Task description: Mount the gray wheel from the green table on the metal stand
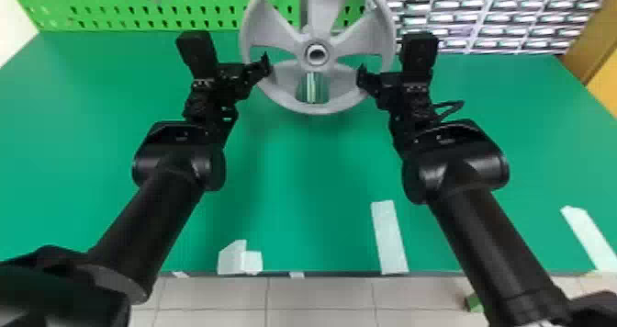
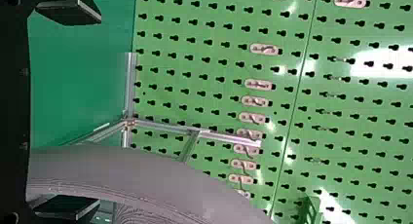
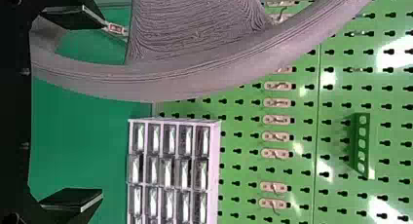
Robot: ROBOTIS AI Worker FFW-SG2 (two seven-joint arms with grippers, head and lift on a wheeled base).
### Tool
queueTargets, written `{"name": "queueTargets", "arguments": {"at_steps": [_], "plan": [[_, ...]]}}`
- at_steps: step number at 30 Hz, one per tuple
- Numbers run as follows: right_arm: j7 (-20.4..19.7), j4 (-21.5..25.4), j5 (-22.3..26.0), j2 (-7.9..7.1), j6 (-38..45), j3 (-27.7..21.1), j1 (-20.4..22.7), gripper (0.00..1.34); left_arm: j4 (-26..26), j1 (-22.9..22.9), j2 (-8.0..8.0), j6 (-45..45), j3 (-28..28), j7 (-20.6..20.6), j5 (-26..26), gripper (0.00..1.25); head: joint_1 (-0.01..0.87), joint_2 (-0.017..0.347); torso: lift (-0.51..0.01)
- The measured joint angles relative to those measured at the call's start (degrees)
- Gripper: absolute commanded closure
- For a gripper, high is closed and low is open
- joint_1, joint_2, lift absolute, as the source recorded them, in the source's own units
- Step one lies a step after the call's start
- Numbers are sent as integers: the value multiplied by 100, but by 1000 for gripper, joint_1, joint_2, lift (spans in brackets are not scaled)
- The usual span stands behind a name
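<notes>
The gray wheel [image 1: 316,108] stands upright at the table's back, its open hub facing the head camera; whether the hub sits on the stand cannot be told. Behind it, part of the metal stand [image 1: 312,87] shows through a gap between spokes. My left gripper [image 1: 266,66] is at the wheel's left side, my right gripper [image 1: 362,78] at its right. In the left wrist view, my left gripper [image 2: 100,111] is open, the wheel rim [image 2: 131,175] between its fingers; the metal stand [image 2: 224,136] extends beyond. My right gripper [image 3: 103,108] stands open, also straddling the rim [image 3: 170,85].
The green table [image 1: 303,179] has white tape strips [image 1: 389,236] near its front edge. Behind it rise a green pegboard [image 1: 137,7] and, at the back right, a cabinet of small drawers [image 1: 496,16]. A green holder [image 3: 361,143] is fixed on the pegboard.
</notes>
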State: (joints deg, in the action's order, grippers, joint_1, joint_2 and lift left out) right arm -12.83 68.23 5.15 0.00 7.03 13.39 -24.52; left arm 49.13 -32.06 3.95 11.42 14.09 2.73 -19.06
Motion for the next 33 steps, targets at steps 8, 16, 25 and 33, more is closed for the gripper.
{"name": "queueTargets", "arguments": {"at_steps": [8,16,25,33], "plan": [[0,0,3,0,-41,4,30,82,0,58,0,33,-73,0,-6,157,868,52,-93],[0,21,44,0,-93,-12,79,101,8,121,0,84,-98,-1,-19,279,868,52,-93],[0,142,66,0,-104,-10,156,101,170,241,8,102,-115,1,5,288,868,52,-93],[0,263,83,0,-105,17,208,101,435,385,9,69,-172,0,104,288,868,52,-93]]}}
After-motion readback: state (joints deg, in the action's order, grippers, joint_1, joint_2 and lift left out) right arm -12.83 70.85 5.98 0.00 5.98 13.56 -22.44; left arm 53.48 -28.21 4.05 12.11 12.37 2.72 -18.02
